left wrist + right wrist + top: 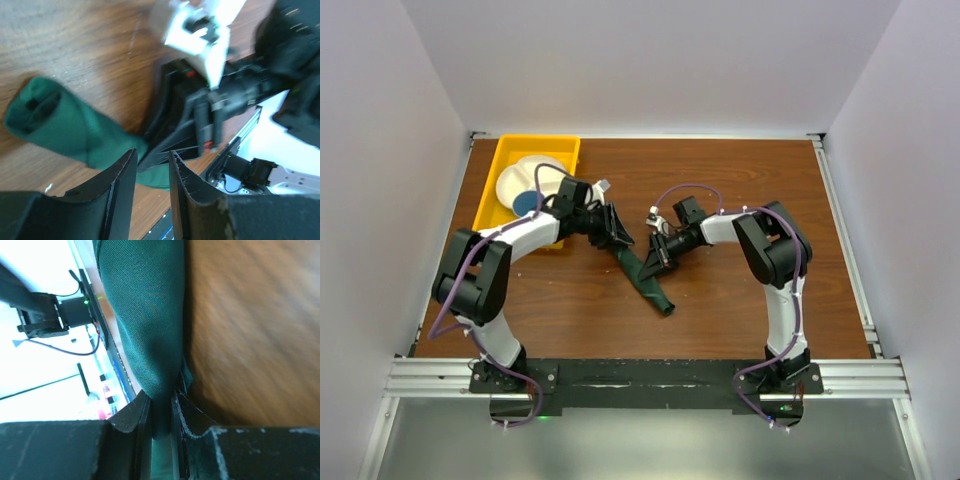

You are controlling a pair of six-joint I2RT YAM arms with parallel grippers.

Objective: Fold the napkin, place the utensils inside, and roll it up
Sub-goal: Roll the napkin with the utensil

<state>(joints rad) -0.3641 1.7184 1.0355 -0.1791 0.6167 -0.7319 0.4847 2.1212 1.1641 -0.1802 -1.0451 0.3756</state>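
The dark green napkin [648, 283] lies rolled into a slim tube in the middle of the table, running from between the grippers toward the near edge. My right gripper [656, 256] is shut on the roll's upper part; in the right wrist view the napkin [145, 315] is pinched between the jaws of the right gripper [161, 397]. My left gripper [616, 230] stands just left of the roll's far end. In the left wrist view the left gripper [152, 155] is open with nothing between its fingers, and the napkin [60, 125] lies beyond them. The utensils are hidden.
A yellow tray [535, 148] stands at the back left, holding a white plate [520, 178] and a blue cup [527, 202]. The left arm's forearm lies right beside the tray's near corner. White walls close in the table on three sides.
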